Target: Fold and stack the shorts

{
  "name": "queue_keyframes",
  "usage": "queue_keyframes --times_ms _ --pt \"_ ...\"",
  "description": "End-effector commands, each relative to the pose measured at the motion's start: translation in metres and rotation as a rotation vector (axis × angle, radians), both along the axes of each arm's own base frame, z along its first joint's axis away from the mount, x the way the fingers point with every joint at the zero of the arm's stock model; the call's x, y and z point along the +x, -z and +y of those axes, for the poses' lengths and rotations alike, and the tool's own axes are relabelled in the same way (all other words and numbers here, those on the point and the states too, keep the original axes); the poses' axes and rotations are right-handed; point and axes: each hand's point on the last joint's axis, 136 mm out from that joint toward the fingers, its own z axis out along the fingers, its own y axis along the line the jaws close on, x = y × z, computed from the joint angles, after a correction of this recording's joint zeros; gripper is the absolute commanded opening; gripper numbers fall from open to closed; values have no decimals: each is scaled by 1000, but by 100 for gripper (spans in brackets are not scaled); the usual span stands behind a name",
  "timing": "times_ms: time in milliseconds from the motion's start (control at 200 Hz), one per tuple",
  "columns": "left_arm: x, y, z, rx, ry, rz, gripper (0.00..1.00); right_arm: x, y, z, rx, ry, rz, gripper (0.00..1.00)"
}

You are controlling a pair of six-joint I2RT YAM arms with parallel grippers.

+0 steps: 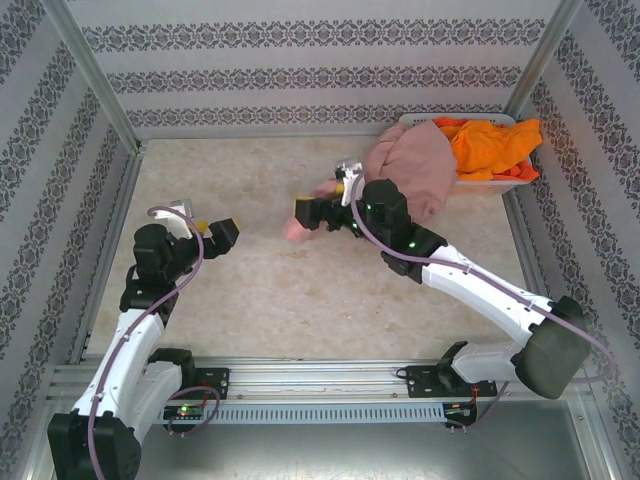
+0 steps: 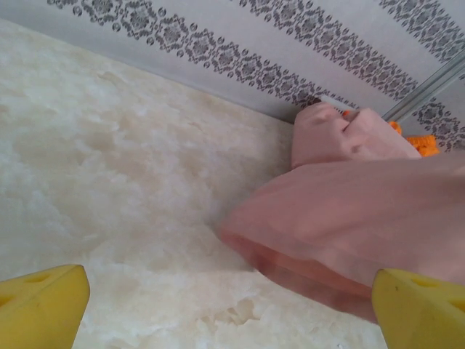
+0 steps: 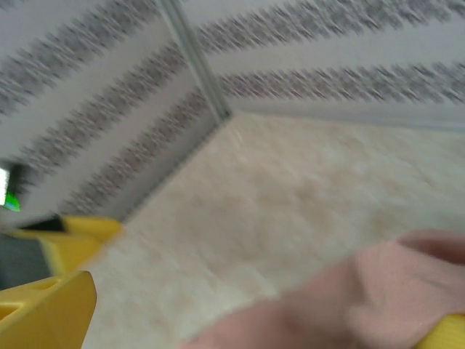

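Yellow fingertips (image 2: 43,309) of the left pincer (image 2: 232,316) sit at the bottom corners of the left wrist view, spread wide with nothing gripped. Ahead of them, a hem of the dusty pink cloth shorts (image 2: 349,211) hangs above the pale marble-patterned tabletop (image 2: 109,182).

From above, the left pincer (image 1: 222,233) stands apart from that cloth. To its right, the right pincer (image 1: 303,210) is over the pink tip. Its blurred wrist view shows the right pincer (image 3: 243,320) opened wide, with pink fabric (image 3: 363,305) between the fingers on the right-hand side. Whether the fabric touches them I cannot tell.

The top view shows the pink shorts (image 1: 410,170) trailing out of the white plastic mesh basket (image 1: 490,186) in the far right corner. Orange cloth shorts (image 1: 490,148) are heaped inside it.
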Motion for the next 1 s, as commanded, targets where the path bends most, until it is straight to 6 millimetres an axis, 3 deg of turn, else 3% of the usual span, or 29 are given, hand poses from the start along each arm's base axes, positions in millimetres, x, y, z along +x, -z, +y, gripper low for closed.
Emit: queue_keyframes --times_ms 0,115,220,290,420,505,600,699,864,994 --pt "-2 -24 3 -11 -18 -46 100 1 -8 -43 -105 122 -101 98" --pt "-4 -20 3 -24 -22 -6 100 -4 23 -75 -223 172 -29 98" --pt "-4 -14 -2 -62 3 32 100 -12 48 -89 -294 161 50 98" --pt "-3 -8 -7 -81 24 57 99 -19 62 -82 -316 95 106 98" --pt "1 -2 -14 -96 45 85 97 -36 74 -47 -252 -86 233 98" --pt "1 -4 -22 -111 77 86 96 -30 74 -52 -241 -44 245 98" --pt "-1 0 -39 -114 135 108 95 -14 75 -85 -227 118 242 98" --pt "-5 14 -64 -92 215 153 93 1 83 -131 -117 259 355 98" --pt "-12 39 -116 28 355 202 92 10 116 -213 23 539 501 98" --pt "-13 62 -152 129 455 252 88 6 142 -244 67 656 578 98"
